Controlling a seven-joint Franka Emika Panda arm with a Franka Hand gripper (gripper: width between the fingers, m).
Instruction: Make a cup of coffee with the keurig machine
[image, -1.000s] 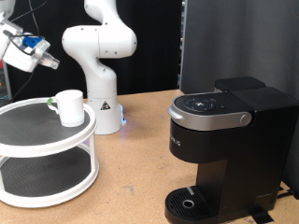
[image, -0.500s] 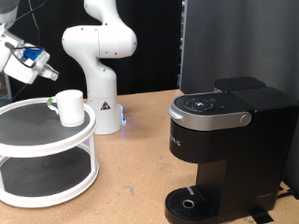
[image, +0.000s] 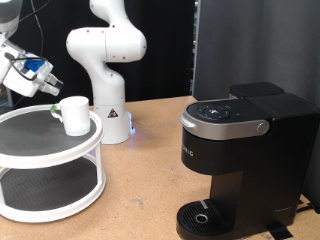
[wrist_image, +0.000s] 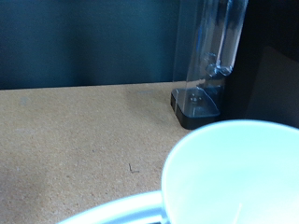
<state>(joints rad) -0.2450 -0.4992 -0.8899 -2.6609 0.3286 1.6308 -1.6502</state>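
Note:
The white cup (image: 73, 113) stands upright on the top tier of a round white two-tier rack (image: 40, 150) at the exterior view's left. My gripper (image: 48, 88) hangs just above and to the left of the cup, fingers pointing down toward it, with nothing seen between them. The black keurig machine (image: 240, 150) sits at the exterior view's right with its grey lid down and its drip tray bare. In the wrist view the cup's rim (wrist_image: 238, 177) fills the near corner, and the machine (wrist_image: 198, 101) stands beyond it on the table. No fingers show there.
The white robot base (image: 105, 60) rises behind the rack. A dark panel (image: 250, 40) stands behind the machine. Brown cork tabletop (image: 140, 190) lies between the rack and the machine.
My gripper has come down and shifted slightly left, closer to the cup on the rack. The cup and the machine have not moved.

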